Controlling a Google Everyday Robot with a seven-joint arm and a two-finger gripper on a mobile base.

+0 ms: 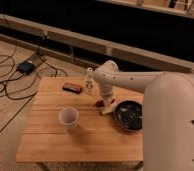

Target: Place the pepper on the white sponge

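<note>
In the camera view, a light wooden desk [50, 145] fills the middle of the frame, and the robot's bulky white arm [140, 80] reaches in from the right edge and bends down over the desk's centre. The gripper [105, 102] hangs low at the end of that arm, close above the desk top just left of the dark bowl [128, 114]; whether it is clenched or released cannot be told from here. The pepper [98, 104] shows as a small dark red lump at the gripper's left side, right against its tip, up off the desk. The white sponge [108, 109] is a pale flat patch directly below the gripper, between the pepper and the bowl; whether the pepper touches it cannot be made out. A white paper cup [68, 116] stands upright toward the lower left of the desk, well apart from the gripper. A flat dark box [71, 87] lies near the desk's far edge, with a clear bottle [89, 80] standing just to its right. Cables [5, 87] trail over the floor in the left of the frame.
</note>
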